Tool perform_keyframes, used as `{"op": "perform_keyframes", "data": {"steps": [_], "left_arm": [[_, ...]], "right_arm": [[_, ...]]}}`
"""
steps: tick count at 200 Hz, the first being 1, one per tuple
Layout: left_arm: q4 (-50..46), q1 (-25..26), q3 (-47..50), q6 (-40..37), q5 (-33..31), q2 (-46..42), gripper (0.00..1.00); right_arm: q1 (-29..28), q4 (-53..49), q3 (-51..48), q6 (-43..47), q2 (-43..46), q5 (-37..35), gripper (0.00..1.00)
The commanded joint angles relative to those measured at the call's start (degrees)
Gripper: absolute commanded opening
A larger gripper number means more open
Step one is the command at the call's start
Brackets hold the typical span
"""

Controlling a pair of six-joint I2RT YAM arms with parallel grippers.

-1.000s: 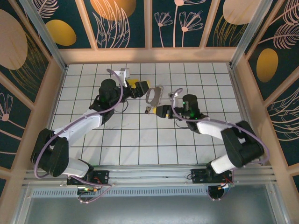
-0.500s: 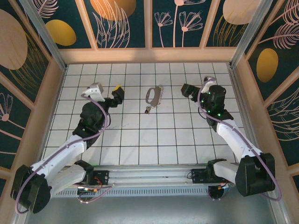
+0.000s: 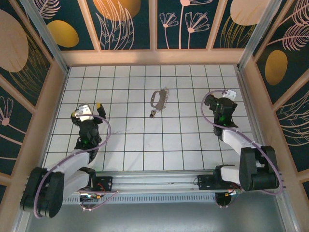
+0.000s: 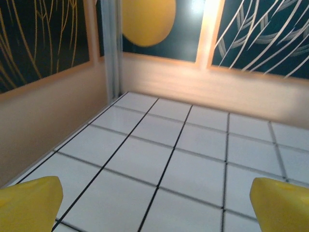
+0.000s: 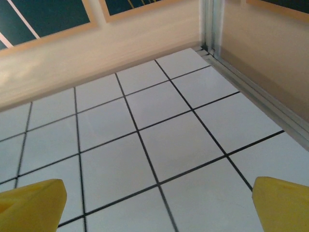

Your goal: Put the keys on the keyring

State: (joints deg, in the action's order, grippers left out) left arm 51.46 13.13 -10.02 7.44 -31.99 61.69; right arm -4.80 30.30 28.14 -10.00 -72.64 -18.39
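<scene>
- The keyring (image 3: 158,99) lies flat on the white tiled table (image 3: 183,145). It is a pale grey flattened loop with small jagged silvery pieces along its right edge.
- The key (image 3: 153,114), small with a black head, lies just off the keyring's near end and slightly to the left. It is too small to tell whether it touches the loop or is threaded on it.
- The left gripper (image 4: 155,205) sits well to the left of the keyring and a little nearer the arm bases. Its jaws are spread wide. Its yellow fingertips (image 4: 29,203) sit at the two lower corners of the left wrist view, with bare tiles between them and nothing held.
- The right gripper (image 5: 155,205) sits well to the right of the keyring, about level with it. Its jaws are also spread wide. One yellow fingertip (image 5: 282,205) shows at each lower corner of the right wrist view, with nothing between them.
- Neither gripper touches the keyring or the key, and both lie alone between the two arms.
- The wooden wall (image 4: 159,82) bounds the tiles far to the left of the keyring, with dark patterned panels above it.
</scene>
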Motion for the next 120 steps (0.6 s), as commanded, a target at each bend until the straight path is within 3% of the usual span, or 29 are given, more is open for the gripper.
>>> {"op": "perform_keyframes", "data": {"steps": [1,46,77,87,108,120], "left_arm": [[16.8,-1.3,3.2,-4.3,1.5,5.3,0.99],[28.1,-5.0,4.3,-6.4,8.9,15.7,0.99],[35.1,-6.9,4.1,-5.7,12.2,23.9,0.99],[37.0,-7.1,3.2,-6.0,12.9,26.9,0.99],[24.0,-9.9,-2.6,-3.8,18.0,25.8,0.99],[20.9,-12.1,-3.9,-2.5,21.8,25.7,0.99]], "right_arm": [[1.8,9.8,-3.3,4.4,-1.8,-0.3,0.99],[4.2,27.0,-10.2,7.0,-8.9,6.6,0.99],[4.3,47.3,-17.3,10.6,-16.1,13.8,0.99],[4.6,43.6,-16.3,10.9,-15.3,16.7,0.99],[8.5,41.0,-14.6,9.0,-15.6,24.7,0.99],[8.7,40.8,-14.6,8.9,-15.5,24.8,0.99]]}}
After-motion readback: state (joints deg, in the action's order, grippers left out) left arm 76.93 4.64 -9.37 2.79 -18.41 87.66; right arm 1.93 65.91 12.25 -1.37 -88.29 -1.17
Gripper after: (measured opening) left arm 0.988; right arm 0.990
